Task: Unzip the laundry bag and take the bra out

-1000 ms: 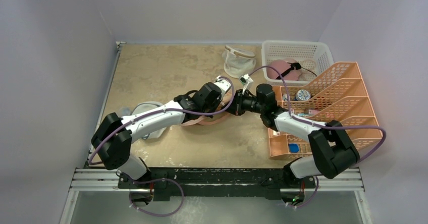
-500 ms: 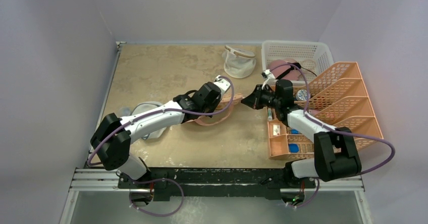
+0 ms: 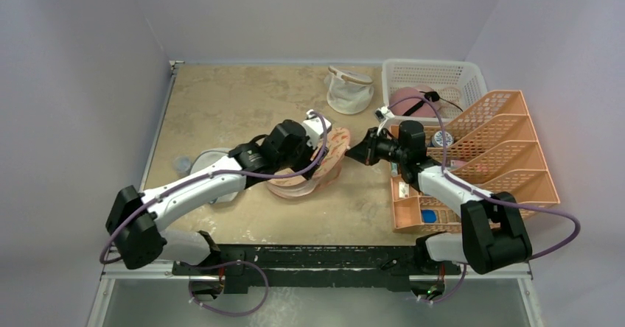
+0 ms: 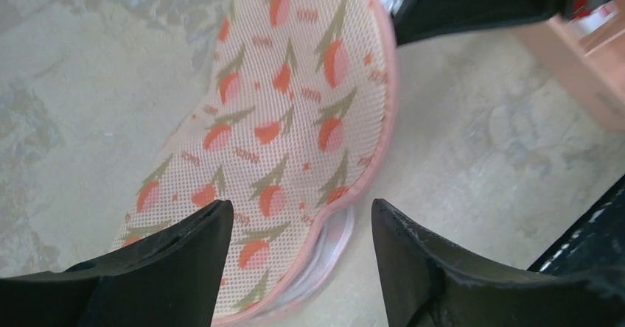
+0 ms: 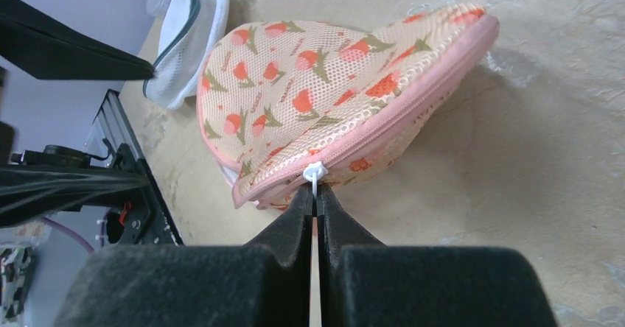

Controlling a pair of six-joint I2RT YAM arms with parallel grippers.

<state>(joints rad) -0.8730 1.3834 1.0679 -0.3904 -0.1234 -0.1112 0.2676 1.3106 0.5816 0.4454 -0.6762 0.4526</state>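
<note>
The laundry bag (image 3: 313, 166) lies on the tan table (image 3: 221, 99). Its peach mesh is printed with orange-red flower shapes, and one lobe is propped higher than the other (from the right wrist it humps up like a shell). The right gripper (image 5: 315, 194) is at the bag's right edge, its jaws pressed together on the small white zip pull (image 5: 315, 171), which sits on the pink zip band high on the bag's side. From the pull, the band runs closed toward the bag's far end. On the pull's other side the edge curls and a pale layer shows beneath it, but I cannot tell whether the zip is parted there. The left gripper (image 4: 302, 261) hangs over the bag's left lobe with its black fingers (image 4: 169, 268) spread well apart and printed fabric showing between them. Whether they touch the fabric cannot be told.

Behind the bag stands a white mesh cup-shaped pouch (image 3: 348, 89). To the bag's left lies a round white mesh pouch with dark trim (image 5: 188, 40), partly under the left arm. To the bag's right, beyond the right gripper, is an orange slotted organizer (image 3: 486, 150). Behind and to the right of the bag, a white basket (image 3: 431, 73) holds a pink rounded thing with a black strap (image 3: 409, 100).
</note>
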